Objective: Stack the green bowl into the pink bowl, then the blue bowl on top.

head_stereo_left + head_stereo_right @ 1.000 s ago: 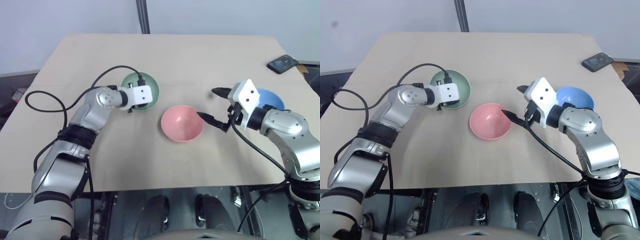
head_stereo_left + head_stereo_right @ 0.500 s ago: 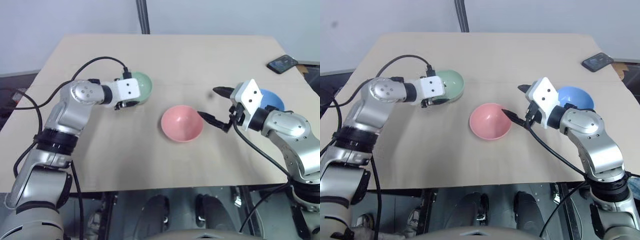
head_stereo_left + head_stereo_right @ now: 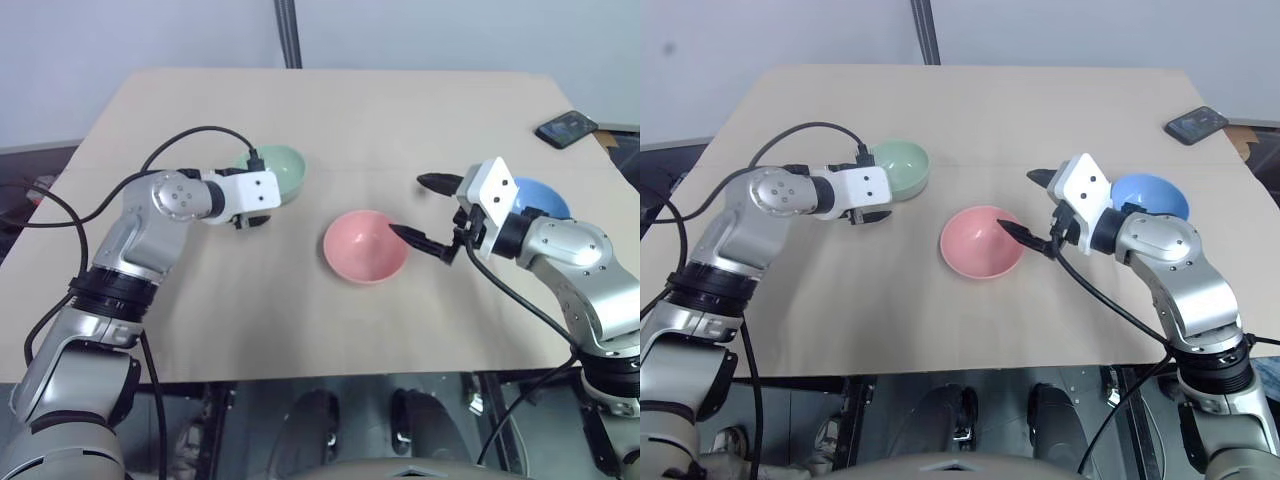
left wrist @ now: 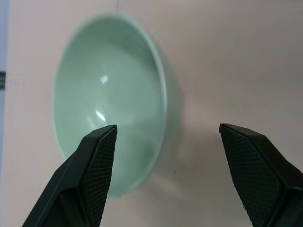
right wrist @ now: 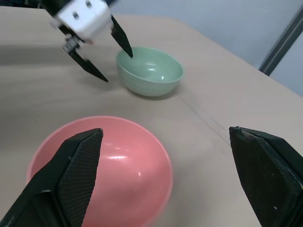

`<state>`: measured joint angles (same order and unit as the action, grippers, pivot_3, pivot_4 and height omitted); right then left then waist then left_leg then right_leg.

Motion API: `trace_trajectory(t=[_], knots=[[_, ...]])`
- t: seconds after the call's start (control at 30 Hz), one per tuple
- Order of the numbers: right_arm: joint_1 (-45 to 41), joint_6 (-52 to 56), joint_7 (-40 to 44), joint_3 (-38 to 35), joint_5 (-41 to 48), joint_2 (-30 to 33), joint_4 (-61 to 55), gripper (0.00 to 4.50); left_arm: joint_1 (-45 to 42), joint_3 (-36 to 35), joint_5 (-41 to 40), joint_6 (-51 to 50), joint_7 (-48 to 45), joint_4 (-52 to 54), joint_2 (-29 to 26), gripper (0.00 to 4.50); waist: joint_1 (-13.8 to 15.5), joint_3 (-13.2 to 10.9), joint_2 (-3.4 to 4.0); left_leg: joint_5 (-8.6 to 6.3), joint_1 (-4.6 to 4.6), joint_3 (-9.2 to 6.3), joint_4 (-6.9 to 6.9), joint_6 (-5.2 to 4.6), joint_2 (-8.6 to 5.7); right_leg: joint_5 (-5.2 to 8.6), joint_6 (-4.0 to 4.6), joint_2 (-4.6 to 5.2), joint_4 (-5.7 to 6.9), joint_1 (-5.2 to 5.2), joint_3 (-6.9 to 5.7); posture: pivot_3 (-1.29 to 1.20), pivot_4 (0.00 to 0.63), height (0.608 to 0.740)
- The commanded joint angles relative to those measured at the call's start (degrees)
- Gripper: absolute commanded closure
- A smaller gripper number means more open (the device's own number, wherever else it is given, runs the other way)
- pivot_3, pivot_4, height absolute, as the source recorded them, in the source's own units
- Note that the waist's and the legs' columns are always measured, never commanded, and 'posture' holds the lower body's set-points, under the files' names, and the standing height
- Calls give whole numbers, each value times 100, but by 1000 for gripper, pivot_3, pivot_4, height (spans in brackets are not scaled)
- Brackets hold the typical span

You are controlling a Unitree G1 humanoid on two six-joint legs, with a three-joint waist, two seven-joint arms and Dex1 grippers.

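Pale tan table (image 3: 330, 110), plain grey-white wall behind, dark pole (image 3: 288, 32) at its far edge

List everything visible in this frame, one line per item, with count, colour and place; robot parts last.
green bowl: one, pale mint green, upright on the table's left half, unheld.
pink bowl: one, salmon pink, near the table's middle, empty.
blue bowl: one, light blue, right side, partly behind the right arm.
phone: one, dark, at the table's far right edge.
table: one, light tan.
pole: one, dark grey, behind the table.
left gripper: fingers open beside the green bowl.
right gripper: fingers open by the pink bowl's right rim.
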<state>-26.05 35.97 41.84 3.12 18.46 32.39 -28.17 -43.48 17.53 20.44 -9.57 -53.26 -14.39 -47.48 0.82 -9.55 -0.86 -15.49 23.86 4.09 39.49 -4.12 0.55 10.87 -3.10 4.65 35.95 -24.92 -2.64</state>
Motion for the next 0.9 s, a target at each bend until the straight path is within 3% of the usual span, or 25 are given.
trace_trajectory(t=[0.03,0.13,0.27,0.3,0.5,0.67,0.9], knots=[[-74,-85,-52,-71,63,28,-152,0,-422,118,261,273,317,-613,238,1395,6,0,-1,0,0,-1,0,0,-1,0,0,0,0,0,-1,0,150,740],[-51,-60,-85,-89,63,52,-191,0,-563,153,295,513,375,-978,359,2454,-4,0,-1,0,1,0,0,-1,-5,0,0,0,0,0,-1,0,150,740],[-18,-44,-140,-123,57,92,-216,0,-618,63,126,673,263,-1084,488,4218,-13,-1,-1,0,0,2,0,-1,-3,0,0,0,0,-2,1,0,150,740],[5,-34,-155,-153,68,113,-230,0,-584,9,-3,675,114,-966,497,4413,-13,-1,-1,0,0,3,0,-1,-2,0,0,0,1,-2,1,0,150,740],[391,-39,-187,-452,138,319,-349,0,-303,-306,-1091,1000,-814,267,471,4413,10,-1,-2,-2,3,0,1,-3,5,0,0,5,-1,-1,1,0,150,740],[1147,-67,-284,-964,166,527,-582,0,-107,-503,-2388,603,-1825,1679,469,4413,-1,-1,-2,-6,4,1,6,-9,5,-1,0,10,-1,0,3,0,150,740],[1869,-126,-464,-1514,185,628,-835,0,-5,-354,-3097,1211,-2546,1775,704,4413,-15,2,3,-6,-16,6,14,-9,6,1,-1,-1,3,16,12,0,150,740]])
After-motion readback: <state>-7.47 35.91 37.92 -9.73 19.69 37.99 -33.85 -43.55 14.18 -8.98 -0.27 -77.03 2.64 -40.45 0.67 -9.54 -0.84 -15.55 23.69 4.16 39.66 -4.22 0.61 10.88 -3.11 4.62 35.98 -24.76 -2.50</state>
